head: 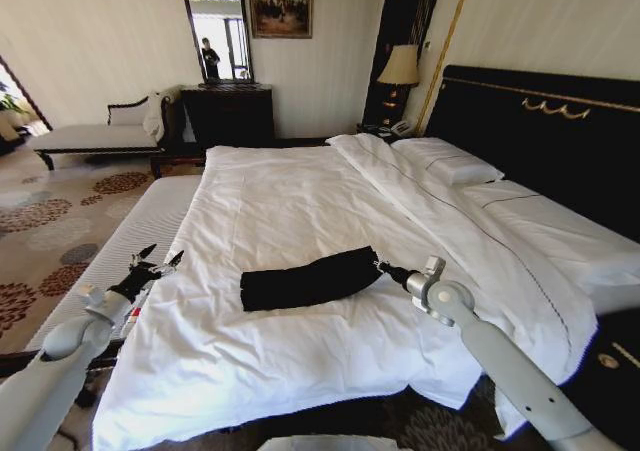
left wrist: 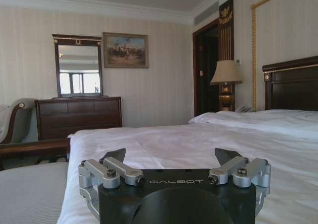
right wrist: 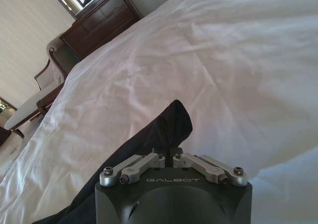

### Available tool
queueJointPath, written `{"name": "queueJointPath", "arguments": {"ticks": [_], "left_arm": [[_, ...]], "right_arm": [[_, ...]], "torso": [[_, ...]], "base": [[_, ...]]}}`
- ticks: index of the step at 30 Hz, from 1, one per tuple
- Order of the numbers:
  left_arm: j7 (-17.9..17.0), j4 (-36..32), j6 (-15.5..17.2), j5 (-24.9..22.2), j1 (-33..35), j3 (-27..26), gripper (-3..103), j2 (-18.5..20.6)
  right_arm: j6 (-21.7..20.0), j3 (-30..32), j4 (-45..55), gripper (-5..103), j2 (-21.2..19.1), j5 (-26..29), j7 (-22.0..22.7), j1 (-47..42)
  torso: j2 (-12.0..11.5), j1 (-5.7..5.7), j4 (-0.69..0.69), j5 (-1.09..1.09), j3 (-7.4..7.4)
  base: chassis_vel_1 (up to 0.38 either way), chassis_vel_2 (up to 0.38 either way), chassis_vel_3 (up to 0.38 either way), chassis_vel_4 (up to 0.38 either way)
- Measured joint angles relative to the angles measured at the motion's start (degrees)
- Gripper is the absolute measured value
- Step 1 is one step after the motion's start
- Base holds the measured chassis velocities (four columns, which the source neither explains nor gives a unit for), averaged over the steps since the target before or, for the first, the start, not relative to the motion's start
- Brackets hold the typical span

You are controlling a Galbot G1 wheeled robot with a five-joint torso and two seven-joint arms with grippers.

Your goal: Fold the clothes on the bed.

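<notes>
The clothes (head: pixel 305 279) lie as a long black folded strip across the white duvet of the bed (head: pixel 290 186), near its front edge. My right gripper (head: pixel 380 265) is at the strip's right end, shut on the black fabric. In the right wrist view the right gripper (right wrist: pixel 166 153) has its fingertips pinched together on the raised cloth (right wrist: pixel 166 127). My left gripper (head: pixel 160 259) hovers open at the bed's left edge, well to the left of the strip. In the left wrist view the left gripper (left wrist: pixel 171 157) holds nothing, its fingers spread above the duvet (left wrist: pixel 198 139).
Pillows (head: pixel 450 161) and a dark headboard (head: pixel 540 121) are at the right. A striped grey pad (head: pixel 135 233) runs along the bed's left side above patterned carpet (head: pixel 40 231). A pale chaise longue (head: pixel 100 136), a dark dresser (head: pixel 228 113) and a lamp (head: pixel 400 66) stand by the far wall.
</notes>
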Motion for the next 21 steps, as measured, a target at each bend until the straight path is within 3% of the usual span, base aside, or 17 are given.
{"name": "queueJointPath", "arguments": {"ticks": [4,5,8,9,11,13,19,21], "left_arm": [[-6.44,-0.35,4.7,-3.05,-3.3,-1.69,100,0.2],[-6.44,-0.35,4.7,-3.05,-3.3,-1.69,100,0.2],[-14.68,-0.41,8.71,-4.76,-6.53,-1.95,100,0.63],[-14.68,-0.41,8.71,-4.76,-6.53,-1.95,100,0.63],[-17.81,-0.53,10.95,-5.85,-8.0,-2.05,100,0.94],[-18.56,-1.09,11.61,-6.29,-8.21,-2.25,100,1.19],[-19.86,-1.61,12.96,-7.39,-9.16,-2.17,100,1.13],[-22.57,-1.26,15.02,-9.7,-12.09,-0.62,100,0.46]], "right_arm": [[-1.22,-5.2,4.53,2,0.43,1.27,4.0,4.33],[-1.22,-5.2,4.53,2,0.43,1.27,4.0,4.33],[-2.94,-12.7,7.75,2,1.98,2.62,9.75,10.02],[-2.94,-12.7,7.75,2,1.98,2.62,9.75,10.02],[-3.82,-18.7,8.76,2,3.77,3.82,13.05,14.16],[-3.95,-22.95,8.47,2,5.34,4.29,14.34,17.0],[-3.33,-29.34,5.22,2,8.73,6.31,14.66,22.32],[-2.42,-32.31,3.11,2,10.98,7.15,14.59,24.55]], "torso": [[0.0,0.0,0.0,0.0,0.0],[0.0,0.0,0.0,0.0,0.0],[0.0,0.0,0.04,0.0,0.0],[0.0,0.0,0.04,0.0,0.0],[0.0,0.0,0.02,-0.02,0.0],[0.0,0.01,0.03,-0.01,0.0],[0.0,0.0,0.04,-0.01,0.0],[0.0,0.0,0.03,-0.01,0.0]], "base": [[0.0,0.0,0.0,0.0],[0.0,0.0,0.0,0.0],[0.0,0.0,0.0,0.0],[0.0,0.0,0.0,0.0],[0.0,0.0,0.0,0.0],[0.0,0.0,0.0,0.0],[0.0,0.0,0.0,0.0],[0.0,0.0,0.0,0.0]]}}
